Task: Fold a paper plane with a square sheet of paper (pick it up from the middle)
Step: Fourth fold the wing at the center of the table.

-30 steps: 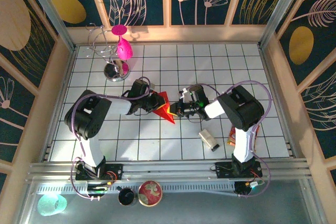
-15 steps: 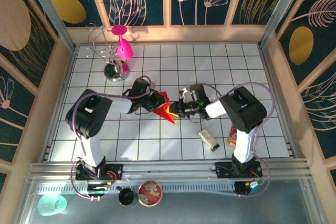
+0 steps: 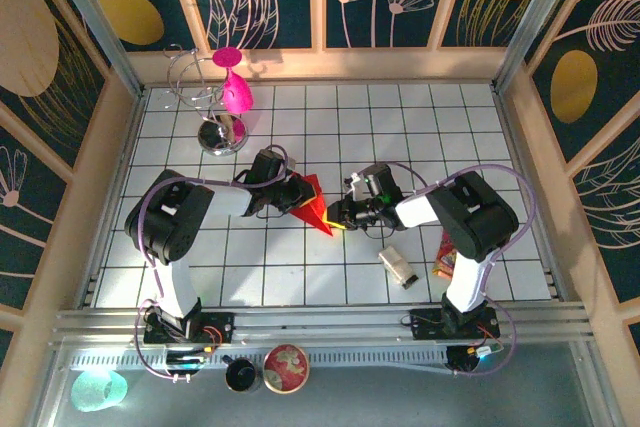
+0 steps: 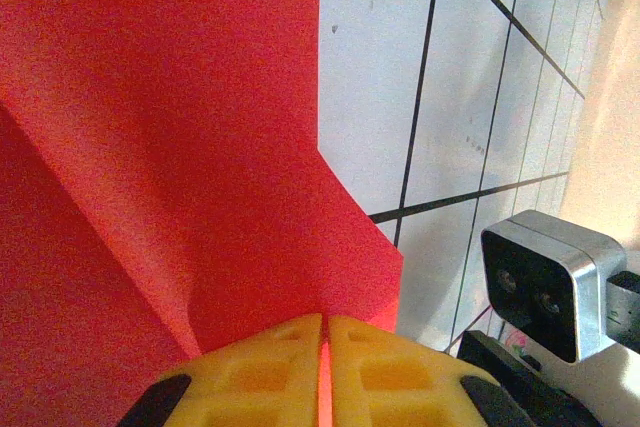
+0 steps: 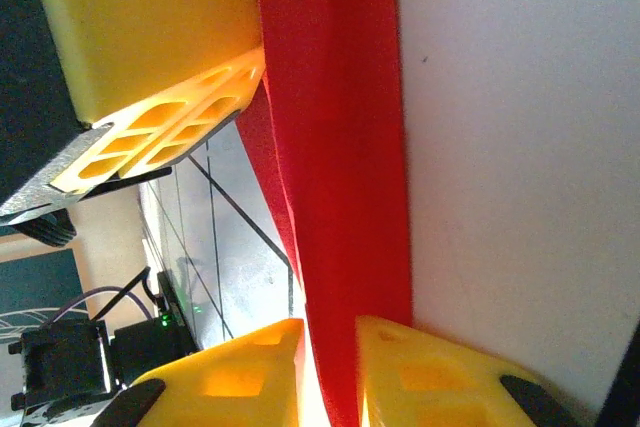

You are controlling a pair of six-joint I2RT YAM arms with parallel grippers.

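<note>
Two grippers are at the creased red paper (image 3: 314,203) at the middle of the counter (image 3: 300,267): the left end effector (image 3: 288,193) clamps its left edge, the right end effector (image 3: 336,215) has its fingers parted around the right tip. Uneven pulling between them could tear it or skew the crease.

Magenta goblet (image 3: 237,93) beside wire stand (image 3: 219,136) (far left); snack packet (image 3: 443,256) near right.
</note>
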